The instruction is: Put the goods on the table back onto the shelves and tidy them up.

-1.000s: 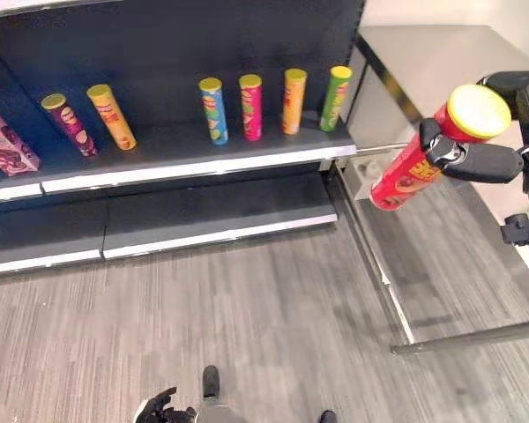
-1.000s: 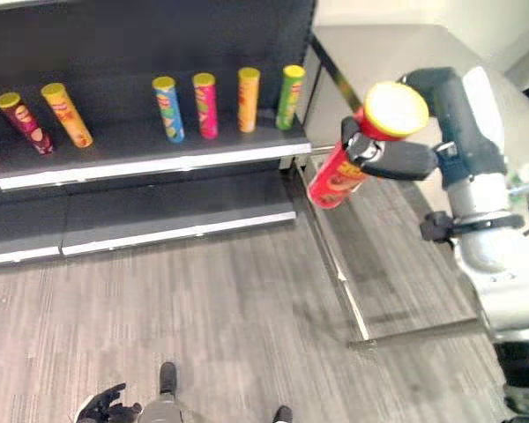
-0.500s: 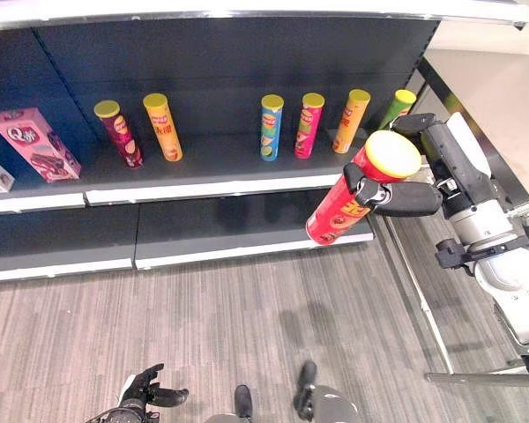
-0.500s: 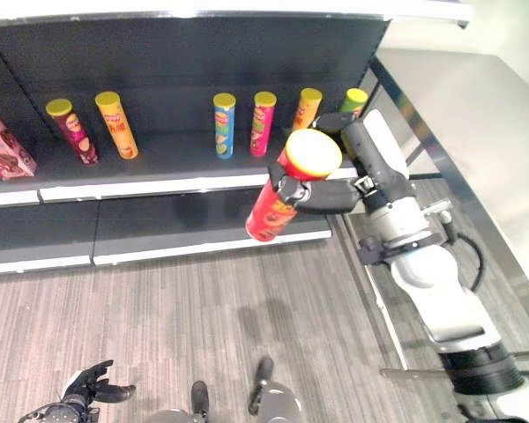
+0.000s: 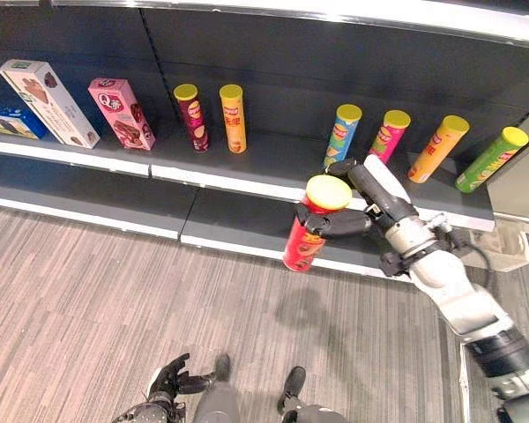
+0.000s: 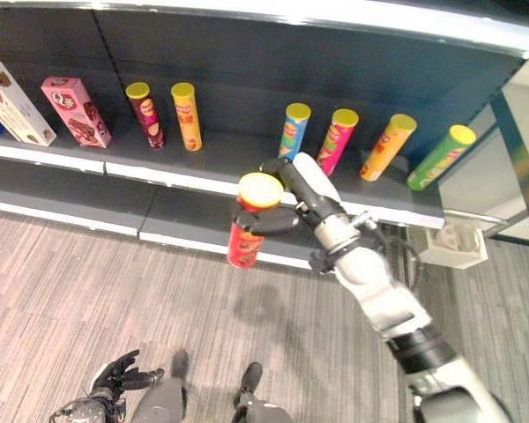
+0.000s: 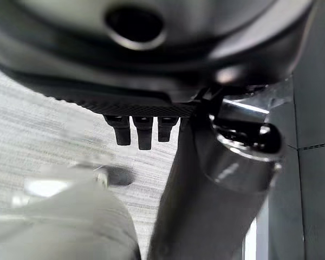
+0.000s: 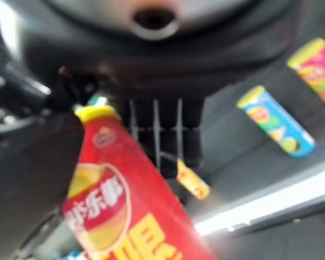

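While the right hand (image 5: 357, 220) clamps a lidded red can (image 5: 310, 231), its contents, seemingly sealed, stay unseen.

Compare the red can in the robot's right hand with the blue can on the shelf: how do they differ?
The red can is held in the air by the right hand; the blue can stands on the shelf. The red can's body is red, the blue can's blue. The red can shows in front of the lower shelf, the blue can higher up. Both are tall tubes with yellow lids.
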Tool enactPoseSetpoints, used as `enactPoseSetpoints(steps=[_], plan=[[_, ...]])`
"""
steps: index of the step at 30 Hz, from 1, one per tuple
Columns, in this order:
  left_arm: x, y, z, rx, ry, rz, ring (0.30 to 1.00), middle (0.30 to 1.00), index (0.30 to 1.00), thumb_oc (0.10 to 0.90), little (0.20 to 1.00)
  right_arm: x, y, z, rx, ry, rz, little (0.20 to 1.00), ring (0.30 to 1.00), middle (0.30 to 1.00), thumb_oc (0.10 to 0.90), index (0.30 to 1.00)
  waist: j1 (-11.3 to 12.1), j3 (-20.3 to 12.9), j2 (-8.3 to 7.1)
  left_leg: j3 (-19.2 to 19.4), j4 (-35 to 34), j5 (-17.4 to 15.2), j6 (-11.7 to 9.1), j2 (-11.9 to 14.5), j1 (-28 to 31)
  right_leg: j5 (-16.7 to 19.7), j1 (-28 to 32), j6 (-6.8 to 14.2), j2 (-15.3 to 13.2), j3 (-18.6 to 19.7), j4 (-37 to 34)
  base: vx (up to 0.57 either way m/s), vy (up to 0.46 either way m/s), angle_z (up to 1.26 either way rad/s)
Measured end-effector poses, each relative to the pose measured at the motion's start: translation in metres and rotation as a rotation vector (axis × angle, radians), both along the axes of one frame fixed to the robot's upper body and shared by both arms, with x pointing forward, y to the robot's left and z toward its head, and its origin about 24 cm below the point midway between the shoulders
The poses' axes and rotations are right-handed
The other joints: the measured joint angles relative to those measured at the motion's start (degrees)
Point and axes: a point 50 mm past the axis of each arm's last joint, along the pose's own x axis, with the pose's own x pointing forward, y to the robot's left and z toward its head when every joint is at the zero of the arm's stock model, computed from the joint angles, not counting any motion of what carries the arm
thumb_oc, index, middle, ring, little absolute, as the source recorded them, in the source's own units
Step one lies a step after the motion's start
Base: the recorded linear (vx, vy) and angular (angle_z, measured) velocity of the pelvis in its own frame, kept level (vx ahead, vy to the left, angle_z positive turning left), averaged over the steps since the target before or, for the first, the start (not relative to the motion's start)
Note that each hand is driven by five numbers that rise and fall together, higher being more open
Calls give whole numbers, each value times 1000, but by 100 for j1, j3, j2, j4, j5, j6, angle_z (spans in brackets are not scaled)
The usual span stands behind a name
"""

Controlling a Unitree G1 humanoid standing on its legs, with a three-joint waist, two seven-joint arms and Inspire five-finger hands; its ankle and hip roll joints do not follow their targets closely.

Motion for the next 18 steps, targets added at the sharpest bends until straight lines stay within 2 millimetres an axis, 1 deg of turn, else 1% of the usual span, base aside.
enactPoseSetpoints(steps=[1,2,3,4,5,6,7,8,9,10,11,12,13,14,15,16,17,18], plan=[[-1,0,-1,1,5,2,900,900,900,800,900,0,-3,-1,-2,-1,-18,300,300,300,400,300,-40,2,57,76,-187,27,-48,113,-2,-25,25,39,11,-21,0,254,305,-19],[-1,1,-1,0,5,12,900,900,900,800,900,1,-8,-3,-14,7,-49,300,300,300,400,300,-63,23,121,148,-160,75,13,203,-28,-17,80,26,6,13,1,250,313,-22],[-2,1,-1,-2,8,10,900,900,900,800,900,0,-14,-4,-33,12,-72,300,300,300,400,300,-68,-9,192,139,-127,124,87,189,-22,-20,103,71,-16,34,1,252,318,-22],[-1,-2,-2,-1,16,-3,900,900,900,800,900,-5,-23,-6,-35,12,-105,300,300,300,400,300,-68,-3,281,243,108,124,110,105,7,-39,211,222,-69,35,4,278,396,-16],[-15,-10,-9,-6,58,-27,900,900,900,800,900,-10,-37,-11,-31,22,-170,300,300,300,400,300,-190,-210,625,195,-63,730,418,-66,260,-111,384,403,-89,39,42,260,402,-6],[-15,-5,-8,10,66,-35,900,900,900,800,900,-12,-40,-14,-1,13,-200,300,300,300,400,300,-186,-218,449,337,-79,692,584,-356,307,-107,393,556,-388,53,65,258,407,4],[-15,-5,-8,16,70,-43,900,900,900,800,900,-13,-43,-15,7,6,-222,300,300,300,400,300,-210,-223,415,386,-79,681,691,-578,364,-158,387,662,-641,53,219,105,214,12],[-13,-6,-8,21,66,-56,900,900,900,800,900,-13,-43,-15,5,3,-238,300,300,300,400,300,-202,-226,413,417,-78,668,790,-780,428,-195,370,699,-879,114,360,98,208,26],[-7,0,-3,46,44,-64,900,900,900,800,900,-12,-41,-15,-5,2,-233,300,300,300,400,300,-154,-228,402,434,-59,559,949,-1090,509,-186,381,723,-1169,186,542,236,511,17],[-2,13,2,87,32,-64,900,900,900,800,900,-11,-33,-15,-10,-2,-211,300,300,300,400,300,-40,-226,401,495,-61,455,1100,-1289,636,-180,292,752,-1393,257,924,223,439,-4],[-5,20,2,104,46,-59,900,900,900,800,900,-6,-23,-13,-7,-10,-183,300,300,300,400,300,-23,-190,458,674,-7,394,1192,-1259,697,-233,-93,854,-1596,267,1752,259,364,-36],[-12,32,3,151,80,-40,900,900,900,800,900,-8,-10,-23,32,12,-148,300,300,300,400,300,-71,-153,485,676,-33,322,1329,-1283,1067,-472,-774,900,-1882,303,3292,170,49,-18],[-14,39,5,179,80,-31,900,900,900,800,900,-9,-8,-27,18,28,-135,300,300,300,400,300,-158,-166,413,622,-51,255,1416,-1343,1240,-623,-846,990,-1880,369,3206,185,-19,5],[-12,50,11,200,49,5,900,900,900,800,900,-9,-3,-22,32,4,-119,300,300,300,400,300,-197,-181,340,697,-143,-8,1408,-1334,1319,-599,-1222,1068,-1683,644,2578,253,-182,26],[-7,52,13,202,37,10,900,900,900,800,900,-8,-3,-21,43,-5,-121,300,300,300,400,300,-217,-90,130,699,-139,-37,1371,-1424,1325,-316,-1513,1018,-1643,650,1726,237,-220,18],[-9,50,12,194,42,16,900,900,900,800,900,-9,-5,-27,60,12,-137,300,300,300,400,300,-228,-97,119,628,-141,-64,1329,-1397,1339,-171,-1425,1197,-1403,955,1130,237,-254,37],[-10,46,10,181,43,14,900,900,900,800,900,-11,-8,-33,76,32,-158,300,300,300,400,300,-256,-97,79,521,-142,-79,1307,-1401,1369,-10,-1273,1198,-1308,1159,600,119,-156,61],[-11,40,8,161,41,15,900,900,900,800,900,-11,-11,-37,72,53,-178,300,300,300,400,300,-292,-105,1,387,-143,-122,1254,-1452,1421,166,-1138,1109,-1311,1154,497,87,-115,74]])
